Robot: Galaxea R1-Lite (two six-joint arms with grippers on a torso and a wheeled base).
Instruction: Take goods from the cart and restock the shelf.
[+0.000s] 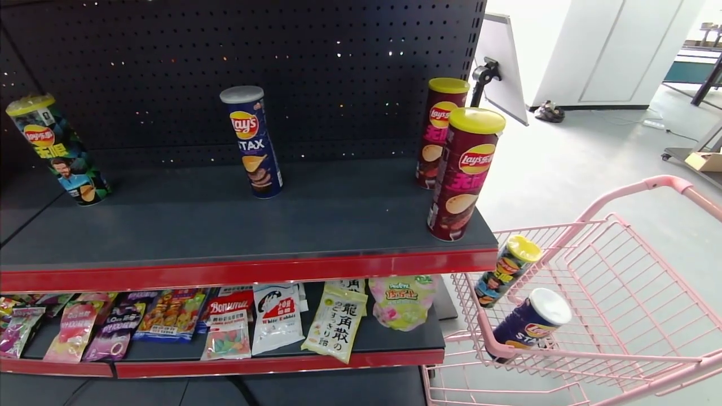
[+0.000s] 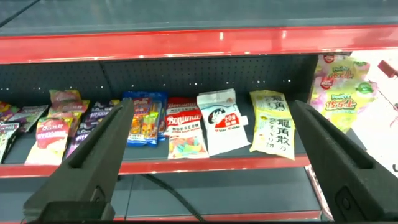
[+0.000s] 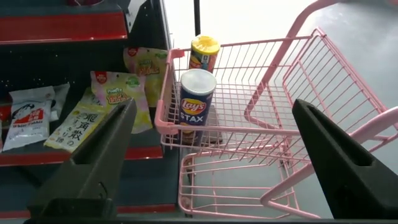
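Shelf [image 1: 225,225] stocked with four chip cans [image 1: 254,141]; blue can [image 1: 530,324], yellow-lidded can [image 1: 507,270] left in cart [image 1: 648,183]. My left gripper [image 2: 211,104], right gripper [image 3: 214,104] released, empty.

Pink wire cart [image 1: 665,181]; navy can [image 1: 527,327], white lid; maroon can [image 1: 463,180], yellow lid; dark shelf [image 1: 248,272], red edge; black perforated backboard [image 1: 169,56].

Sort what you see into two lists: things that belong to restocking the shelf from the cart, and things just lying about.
Job: pink cart; blue can in it; yellow-lidded can in it; upper shelf.
Lying about: snack bags on the lower shelf; cardboard box on a wheeled rack.
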